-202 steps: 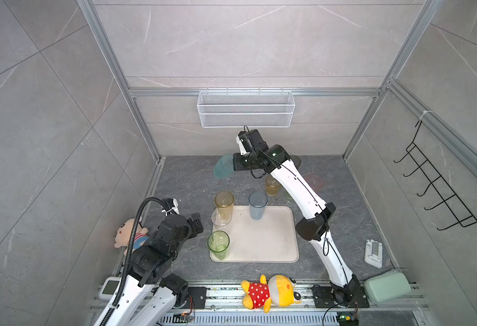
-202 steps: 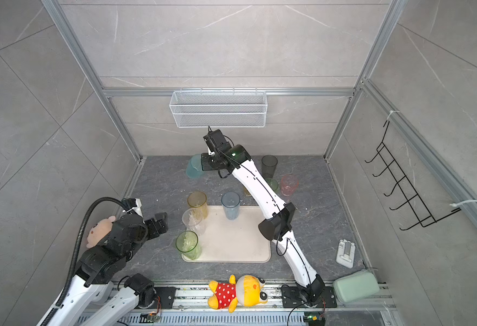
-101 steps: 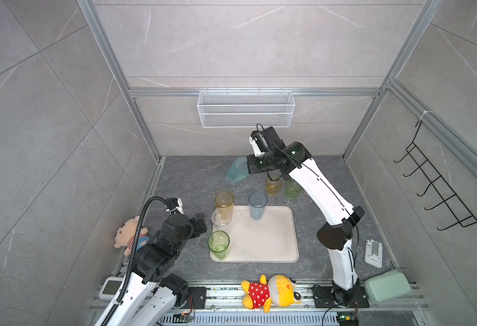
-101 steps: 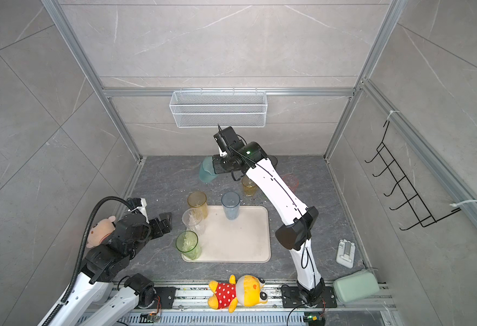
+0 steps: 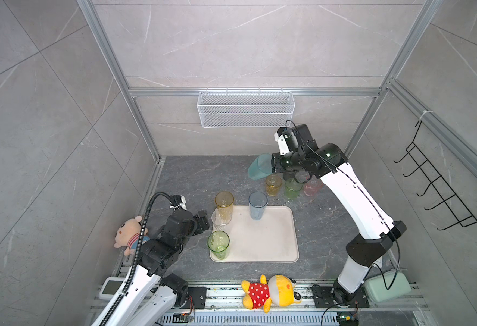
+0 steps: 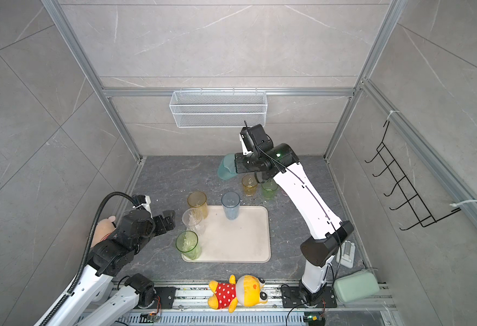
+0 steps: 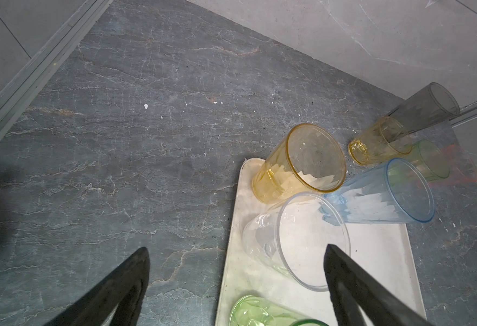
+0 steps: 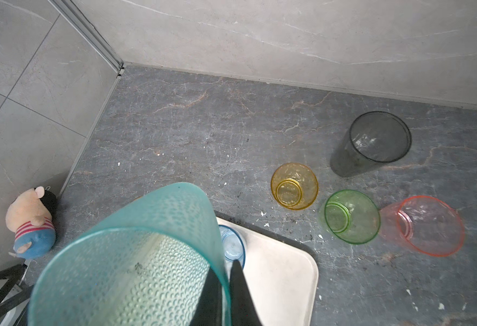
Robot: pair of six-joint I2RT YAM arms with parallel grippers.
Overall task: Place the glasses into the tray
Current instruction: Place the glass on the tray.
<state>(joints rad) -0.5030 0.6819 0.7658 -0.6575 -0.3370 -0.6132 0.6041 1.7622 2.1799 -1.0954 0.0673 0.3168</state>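
Teal glass (image 5: pixel 258 169), wall pinched in the right claw (image 5: pixel 271 169), hangs tipped sideways beyond the middle of the tray (image 5: pixel 271 240)'s upper edge in both top views; spread left claw (image 5: pixel 203 223) is farther.

Grey veined tile walls (image 5: pixel 231 42) enclosed cell; aluminium frame posts (image 5: pixel 120 84) ran up corners. White wire-mesh basket (image 5: pixel 245 111) hung on back wall, black hook rack (image 5: pixel 440 177) on side wall. Dark slate tabletop (image 5: pixel 197 175) lay under even light.
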